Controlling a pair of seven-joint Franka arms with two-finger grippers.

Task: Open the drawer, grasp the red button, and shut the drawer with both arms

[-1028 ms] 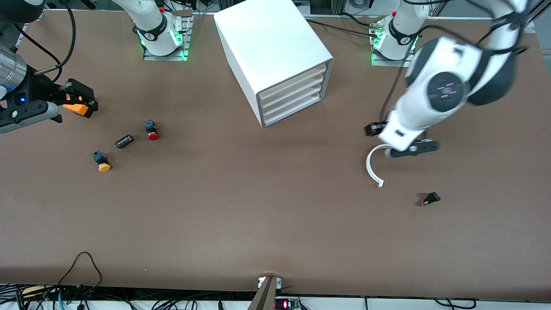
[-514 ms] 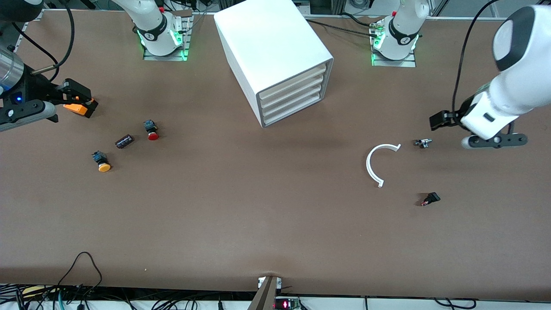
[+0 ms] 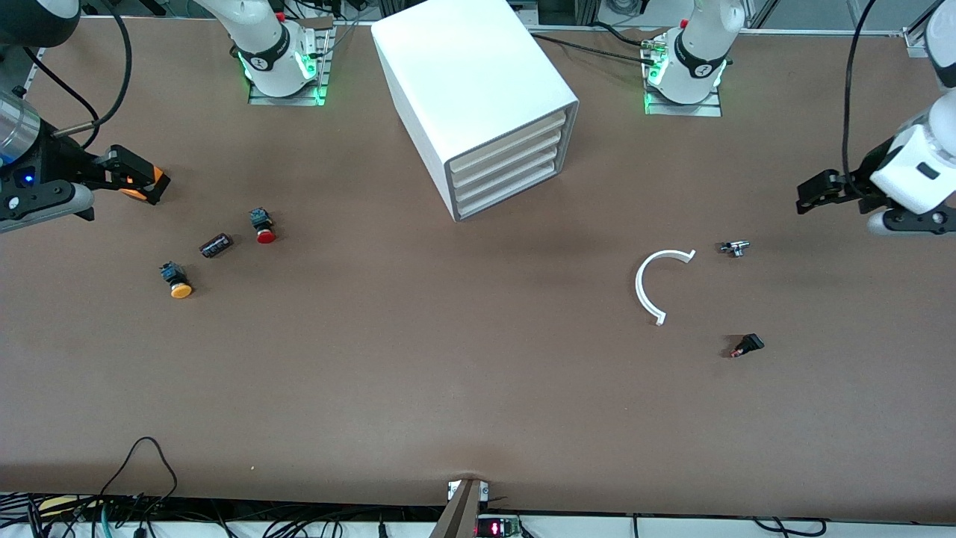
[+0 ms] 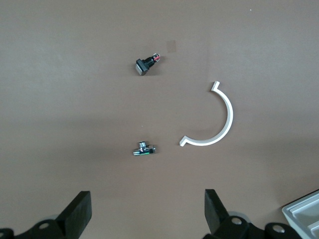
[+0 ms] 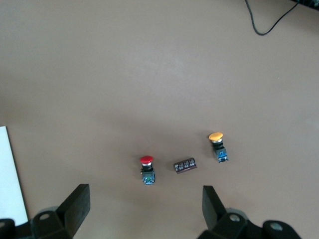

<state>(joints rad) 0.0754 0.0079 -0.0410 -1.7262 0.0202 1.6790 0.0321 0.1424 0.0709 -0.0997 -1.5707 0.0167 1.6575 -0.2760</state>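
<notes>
since a second ago the left gripper (image 3: 821, 193) has swung from over the white curved strip (image 3: 651, 286) out to the left arm's end of the table (image 3: 448, 388), fingers (image 4: 79, 215) spread and empty; the right gripper (image 3: 138, 181), fingers (image 5: 77, 204) spread too, hangs over the right arm's end with barely a shift. the button (image 3: 261, 225) lies on its side toward the right arm's end, long axis running near-to-far, red cap pointing toward the front camera, just beside the dark cylinder (image 3: 215, 244), the orange-capped button (image 3: 176, 280) nearer the camera. the cabinet (image 3: 478, 97) stands mid-table between the bases, every drawer (image 3: 502, 153) pushed in.
</notes>
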